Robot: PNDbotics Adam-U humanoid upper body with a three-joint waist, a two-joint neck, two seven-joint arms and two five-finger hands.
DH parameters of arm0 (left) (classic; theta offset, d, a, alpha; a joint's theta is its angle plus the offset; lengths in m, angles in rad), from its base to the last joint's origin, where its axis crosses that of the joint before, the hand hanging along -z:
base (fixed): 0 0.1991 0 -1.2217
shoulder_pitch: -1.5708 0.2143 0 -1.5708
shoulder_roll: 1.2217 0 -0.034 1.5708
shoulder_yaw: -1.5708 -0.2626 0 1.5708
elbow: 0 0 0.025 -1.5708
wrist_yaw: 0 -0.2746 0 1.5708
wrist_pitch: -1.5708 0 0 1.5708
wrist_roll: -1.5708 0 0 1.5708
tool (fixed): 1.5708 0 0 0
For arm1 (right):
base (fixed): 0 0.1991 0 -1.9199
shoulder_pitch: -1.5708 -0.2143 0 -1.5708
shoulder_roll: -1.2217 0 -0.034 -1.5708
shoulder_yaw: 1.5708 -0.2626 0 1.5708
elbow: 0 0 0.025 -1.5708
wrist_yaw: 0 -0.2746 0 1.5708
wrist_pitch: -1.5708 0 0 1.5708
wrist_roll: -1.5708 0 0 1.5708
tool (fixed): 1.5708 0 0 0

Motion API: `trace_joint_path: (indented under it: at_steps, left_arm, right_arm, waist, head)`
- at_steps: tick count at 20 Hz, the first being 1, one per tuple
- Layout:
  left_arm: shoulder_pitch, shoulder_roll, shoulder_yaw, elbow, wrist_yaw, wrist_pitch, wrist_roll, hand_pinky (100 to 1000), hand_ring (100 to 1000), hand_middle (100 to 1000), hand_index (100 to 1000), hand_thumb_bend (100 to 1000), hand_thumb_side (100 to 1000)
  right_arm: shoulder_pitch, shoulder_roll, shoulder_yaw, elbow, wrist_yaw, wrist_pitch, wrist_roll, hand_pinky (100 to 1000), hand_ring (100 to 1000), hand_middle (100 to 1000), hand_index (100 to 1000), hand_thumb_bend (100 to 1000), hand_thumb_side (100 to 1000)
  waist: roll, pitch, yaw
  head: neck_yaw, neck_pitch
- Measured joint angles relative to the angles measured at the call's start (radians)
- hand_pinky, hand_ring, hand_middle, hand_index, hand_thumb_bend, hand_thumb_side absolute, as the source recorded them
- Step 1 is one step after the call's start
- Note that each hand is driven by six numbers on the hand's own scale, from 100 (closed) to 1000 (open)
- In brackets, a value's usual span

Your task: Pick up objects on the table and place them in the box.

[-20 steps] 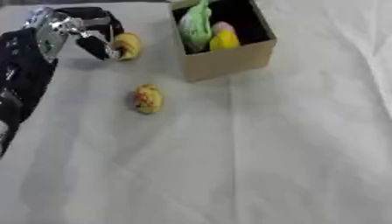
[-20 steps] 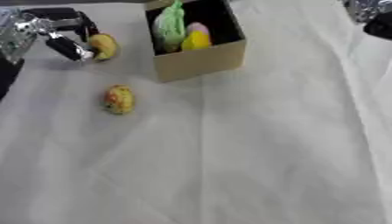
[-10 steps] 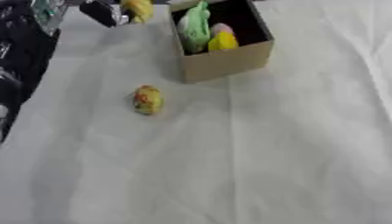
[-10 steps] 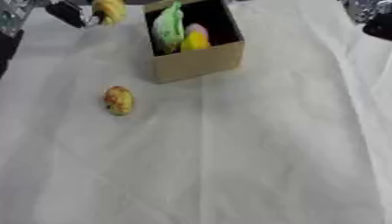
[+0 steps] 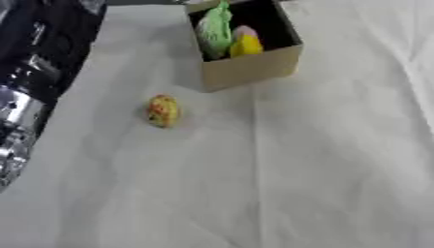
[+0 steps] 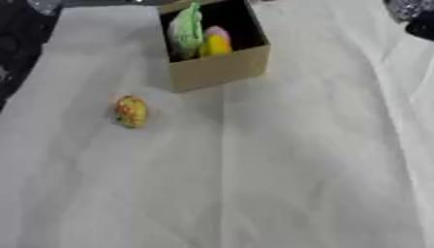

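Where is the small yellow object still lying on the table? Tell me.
The small yellow object lies alone on the white cloth, on the table's left side in both eye views, nearer the robot than the cardboard box and to its left, not touching it.

Before me the surface (image 5: 322, 160) wears a white cloth; a cardboard box (image 5: 250, 68) sits on it, with a small yellow-red object (image 5: 162, 110) near the box's left front.
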Motion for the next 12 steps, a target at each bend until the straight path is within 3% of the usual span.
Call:
trace_joint_path:
  at_steps: [2,5,7,12]
  left_arm:
    - [0.001,-0.014,-0.002,0.014,-0.004,-0.001,-0.004,775,658,627,697,197,298]
    - [0.006,-0.032,-0.005,0.039,-0.025,-0.001,-0.007,828,772,780,863,363,432]
    - [0.008,-0.038,-0.005,0.051,-0.041,-0.002,-0.012,848,800,816,910,444,505]
    - [0.010,-0.041,0.005,0.060,-0.080,0.002,-0.004,846,797,812,921,474,513]
  right_arm:
    - [-0.004,0.001,0.000,0.000,0.000,0.001,0.001,878,708,600,743,100,516]
    - [-0.009,0.004,0.000,0.000,0.000,0.000,0.002,878,707,600,743,100,516]
    - [-0.012,0.009,0.001,0.000,0.000,0.000,0.003,878,707,599,743,100,516]
    - [-0.013,0.011,0.001,0.000,0.000,0.000,0.003,878,707,599,742,100,517]
  waist:
    - [0.000,0.000,-0.003]
    - [0.000,0.000,-0.006]
    - [0.000,0.000,-0.007]
    - [-0.001,0.000,-0.005]
  head:
    - [0.003,0.000]
    - [0.007,-0.001]
    - [0.008,-0.001]
    - [0.008,-0.001]
